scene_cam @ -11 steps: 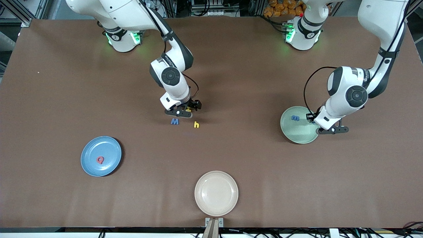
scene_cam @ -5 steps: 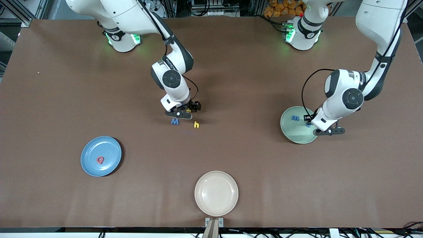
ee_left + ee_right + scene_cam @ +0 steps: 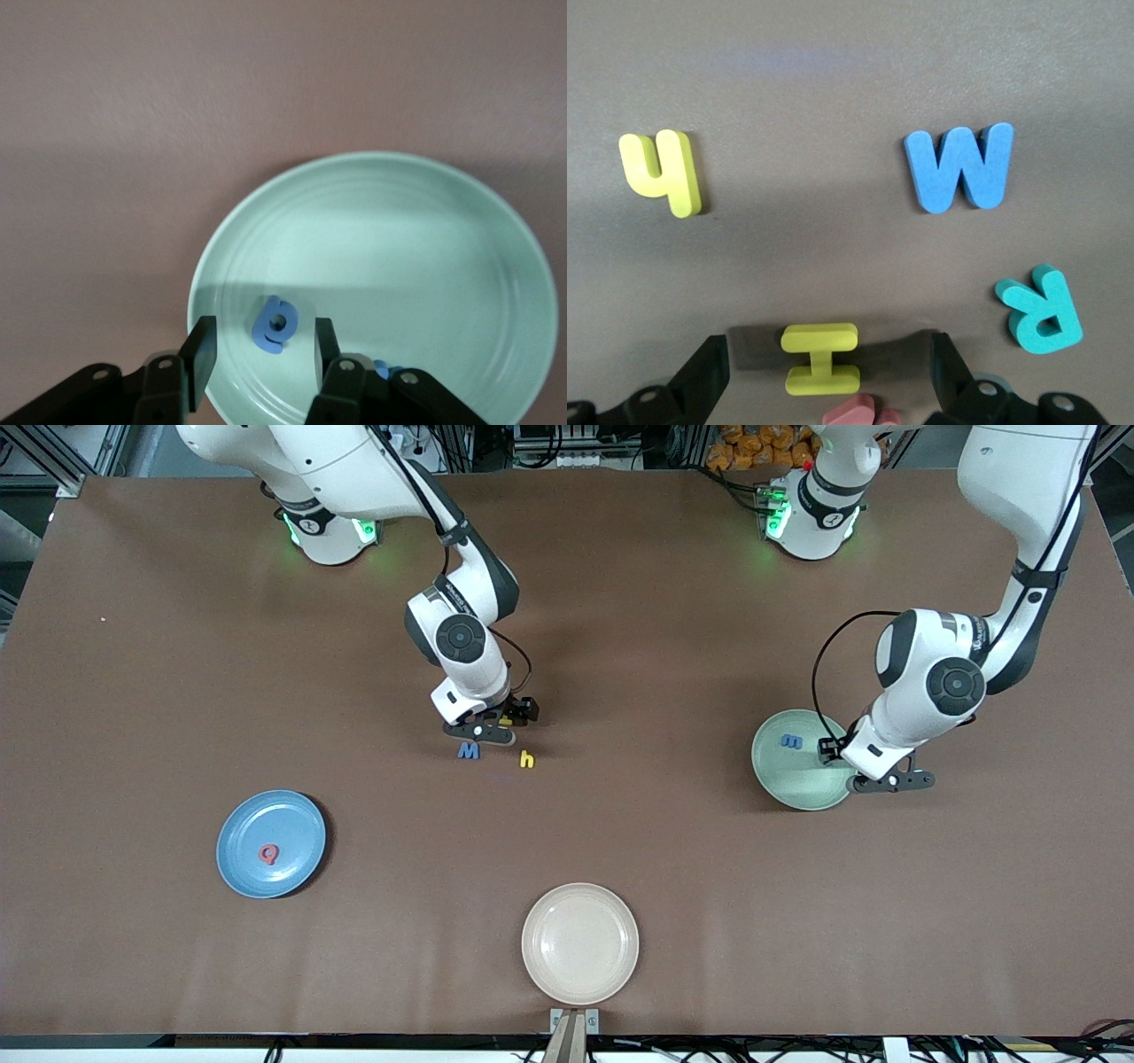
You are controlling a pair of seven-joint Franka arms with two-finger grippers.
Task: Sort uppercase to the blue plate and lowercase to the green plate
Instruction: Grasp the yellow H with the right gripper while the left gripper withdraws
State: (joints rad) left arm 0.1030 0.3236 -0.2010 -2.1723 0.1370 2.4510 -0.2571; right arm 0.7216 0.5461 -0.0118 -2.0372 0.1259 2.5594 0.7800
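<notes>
Green plate (image 3: 802, 778): two blue letters on it.
Left gripper (image 3: 261, 350): over green plate, fingers apart astride blue letter (image 3: 275, 325).
Right gripper (image 3: 826, 372): fingers spread around yellow H (image 3: 821, 358).

Open worktop (image 3: 664, 691) is seen around the yellow H (image 3: 820, 358); only the red letter is close against it; the blue M (image 3: 959, 167), teal R (image 3: 1040, 309) and yellow h (image 3: 660, 171) stand well clear.

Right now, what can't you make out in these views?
- Red letter, right wrist view: cut off by the frame edge between the right tool fingers; shape unreadable.
- Second blue piece on the green plate, left wrist view: mostly hidden by the left tool.
- Teal R: the right tool covers it in the front view.
</notes>
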